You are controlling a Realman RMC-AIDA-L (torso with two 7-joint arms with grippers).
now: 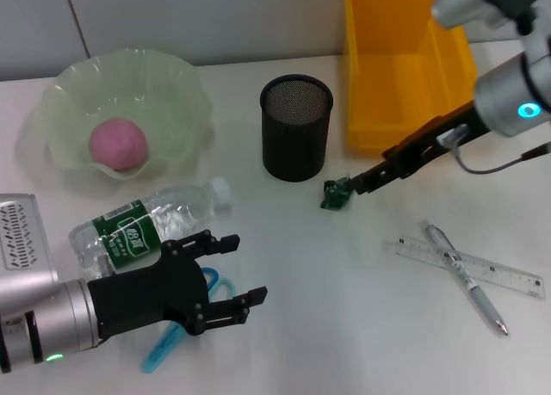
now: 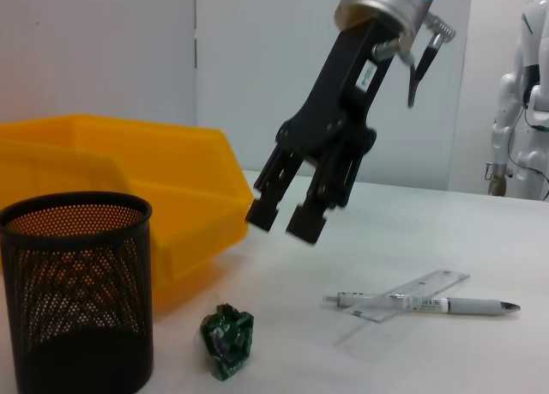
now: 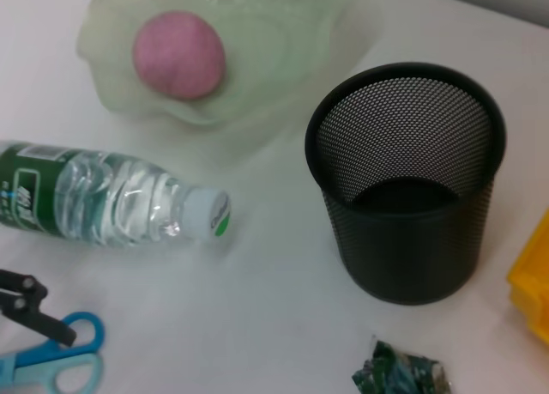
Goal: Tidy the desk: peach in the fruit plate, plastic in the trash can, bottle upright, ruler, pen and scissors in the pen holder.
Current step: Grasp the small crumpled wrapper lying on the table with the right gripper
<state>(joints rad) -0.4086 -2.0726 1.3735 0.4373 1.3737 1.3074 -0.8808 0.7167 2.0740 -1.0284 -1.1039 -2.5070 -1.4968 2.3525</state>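
Plastic (image 1: 335, 194) sits on the tabletop (image 1: 344, 326) just below and ahead of the right gripper (image 1: 355, 185), jaws parted and empty, while the left gripper (image 1: 237, 293) hovers open over the scissors (image 1: 176, 333).

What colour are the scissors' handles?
Light blue; the scissors show best in the right wrist view.

Both arms are smooth silver-grey cylinders ending in matte black hardware. The left black two-fingered gripper (image 1: 232, 270) has ribbed, blocky fingers and visible screw heads; a small green light glows on its wrist. The right black slim gripper (image 2: 284, 219) carries a cyan ring light, a thin dark looping cable and a white label.
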